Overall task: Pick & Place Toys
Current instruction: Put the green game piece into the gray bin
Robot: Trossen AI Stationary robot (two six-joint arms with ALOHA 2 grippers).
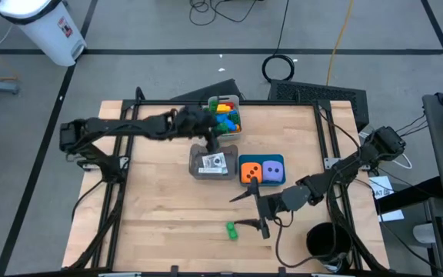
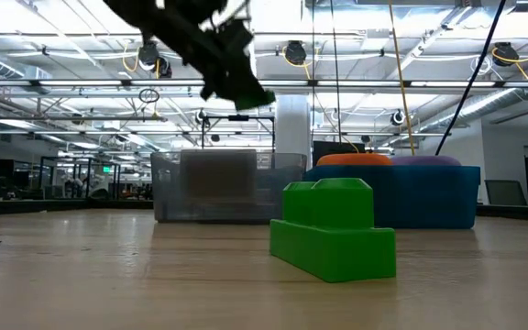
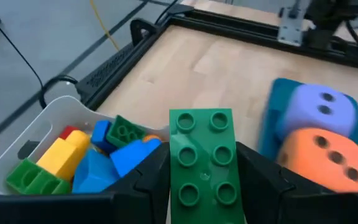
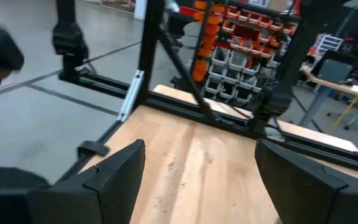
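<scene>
A green brick [image 3: 207, 163] is held tight in the left gripper [image 3: 204, 186], near the top middle of the high view. Many bricks [image 1: 227, 117] are already binned. One green brick [image 1: 231, 229] is left at the bottom middle, beside the open right gripper [image 1: 261, 219].

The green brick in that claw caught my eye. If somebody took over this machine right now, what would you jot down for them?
Left end effector: shut on a green brick, raised near the pale bin of bricks.
Right end effector: open, holding nothing, high over bare table near the front.
Done: many bricks lie in the pale bin; the orange die and purple die sit in the teal bin; cards are in the grey bin.
Left: place the held brick, then collect the loose green brick on the table.
</scene>
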